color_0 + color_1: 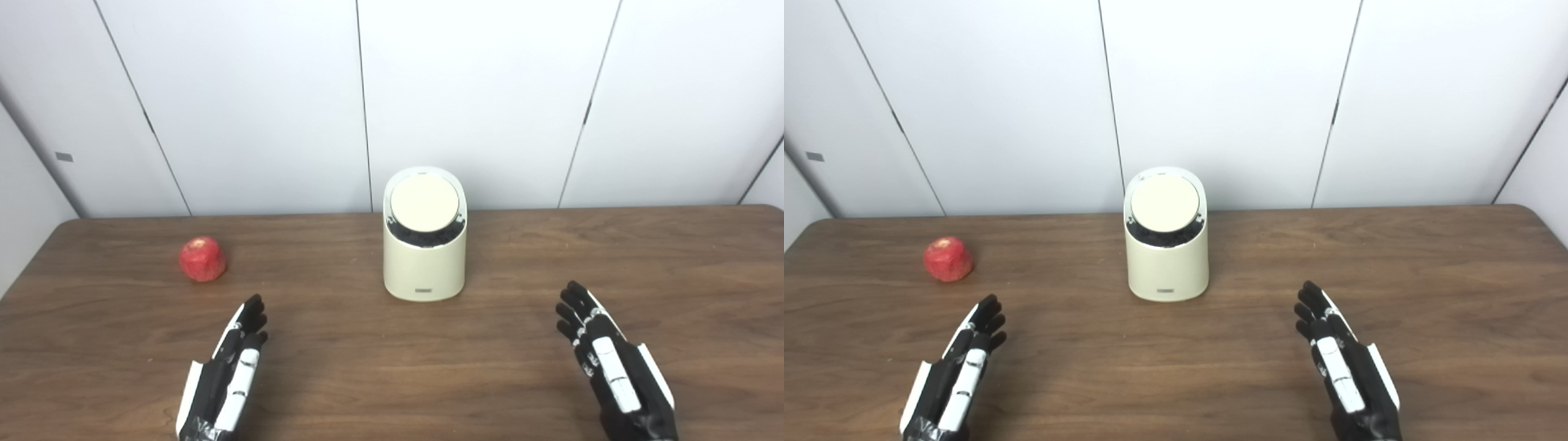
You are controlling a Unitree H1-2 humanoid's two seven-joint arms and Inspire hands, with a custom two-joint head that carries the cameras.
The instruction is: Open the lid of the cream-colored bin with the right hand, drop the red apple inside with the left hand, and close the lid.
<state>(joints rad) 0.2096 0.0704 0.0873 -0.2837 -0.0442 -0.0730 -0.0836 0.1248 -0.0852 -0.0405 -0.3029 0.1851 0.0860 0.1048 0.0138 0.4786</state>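
Cream-colored bin (424, 257) upright at table (392, 380) centre, round lid (424, 203) closed.
Red apple (202, 259) at nine o'clock of bin, well apart; left hand (229, 370) at seven, right hand (609, 361) at five, both released, grasping nothing.

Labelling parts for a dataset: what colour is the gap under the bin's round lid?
Black, a dark crescent below the cream lid; clearest in the left eye view.

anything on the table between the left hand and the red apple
Nothing: only bare wooden table separates the left hand from the red apple. Both eye views show that stretch clear, and the hand is open.
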